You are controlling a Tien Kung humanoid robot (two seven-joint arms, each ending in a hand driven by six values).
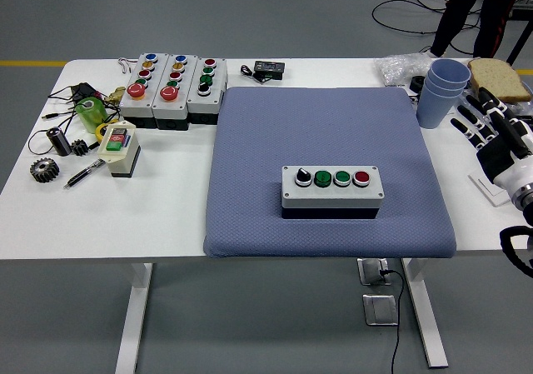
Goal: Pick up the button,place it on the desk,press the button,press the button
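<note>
Your button box [332,188] sits near the middle of the blue pad [266,141] on the table [125,216], toward its near edge; a grey lid carries a black selector knob and two green and one red push-buttons in a row. Judge it rigid, boxy and moderately heavy, its plastic sides fairly smooth; take it across the long sides, fingers clear of the buttons; the soft pad may let it rock. Your right hand [495,137] hovers at the far right by the blue cups [440,91], fingers spread, holding nothing; the left is out of view.
</note>
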